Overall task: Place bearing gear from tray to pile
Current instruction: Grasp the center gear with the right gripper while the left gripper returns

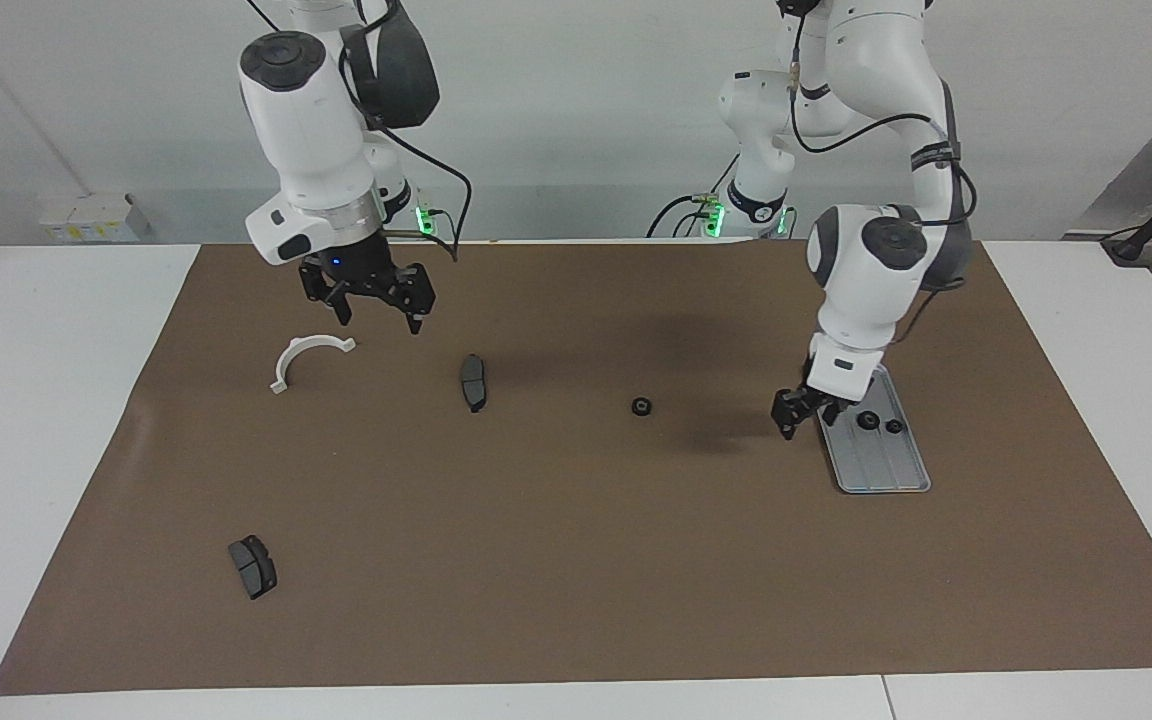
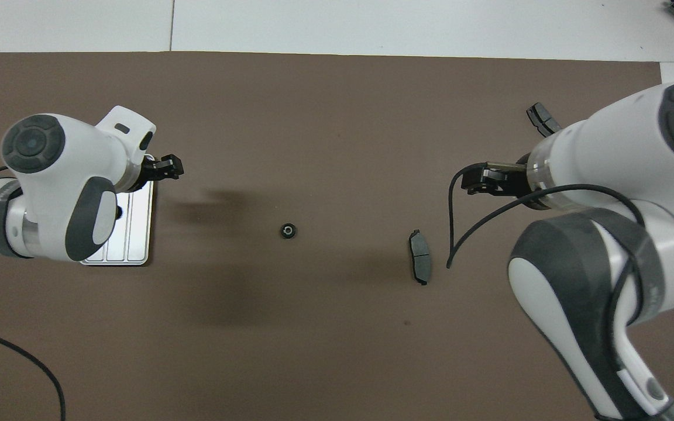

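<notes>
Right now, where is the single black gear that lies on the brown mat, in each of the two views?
Facing view: the black gear lies on the brown mat, between the upright brake pad and the tray.
Overhead view: the same gear lies near the mat's middle, again between the brake pad and the tray.
Shared landmark: that brake pad, beside the gear toward the right arm's end.

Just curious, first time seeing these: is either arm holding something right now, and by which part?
Nothing is held. The left gripper hangs beside the tray; the right gripper waits, open.
</notes>
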Robot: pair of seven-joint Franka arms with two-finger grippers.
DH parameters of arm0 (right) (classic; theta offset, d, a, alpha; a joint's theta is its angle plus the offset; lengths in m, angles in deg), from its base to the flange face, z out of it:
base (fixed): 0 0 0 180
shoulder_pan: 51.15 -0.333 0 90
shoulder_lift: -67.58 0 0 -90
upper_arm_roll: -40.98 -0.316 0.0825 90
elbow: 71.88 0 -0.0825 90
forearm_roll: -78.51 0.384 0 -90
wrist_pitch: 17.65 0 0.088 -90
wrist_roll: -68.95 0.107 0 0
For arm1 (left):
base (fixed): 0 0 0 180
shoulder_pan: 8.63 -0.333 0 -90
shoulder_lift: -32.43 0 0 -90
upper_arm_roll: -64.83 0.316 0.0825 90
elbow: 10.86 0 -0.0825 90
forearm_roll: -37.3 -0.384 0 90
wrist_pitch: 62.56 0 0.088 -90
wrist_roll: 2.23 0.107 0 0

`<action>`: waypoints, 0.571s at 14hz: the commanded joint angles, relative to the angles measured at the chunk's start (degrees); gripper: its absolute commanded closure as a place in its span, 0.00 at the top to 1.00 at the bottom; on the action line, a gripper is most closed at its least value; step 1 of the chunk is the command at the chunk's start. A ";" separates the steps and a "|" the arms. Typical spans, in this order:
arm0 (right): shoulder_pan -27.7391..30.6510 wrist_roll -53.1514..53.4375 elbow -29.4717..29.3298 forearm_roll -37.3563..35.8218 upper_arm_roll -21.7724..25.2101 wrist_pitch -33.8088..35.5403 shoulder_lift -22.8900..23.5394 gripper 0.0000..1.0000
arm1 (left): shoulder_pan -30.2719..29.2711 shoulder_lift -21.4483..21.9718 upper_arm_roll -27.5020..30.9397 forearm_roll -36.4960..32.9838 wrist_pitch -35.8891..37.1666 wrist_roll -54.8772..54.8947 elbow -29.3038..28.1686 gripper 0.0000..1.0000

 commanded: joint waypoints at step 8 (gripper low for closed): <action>-14.47 18.03 -5.68 0.15 0.11 -14.26 15.92 1.00 | -10.09 3.64 -0.73 -1.03 -5.24 21.90 -10.55 0.72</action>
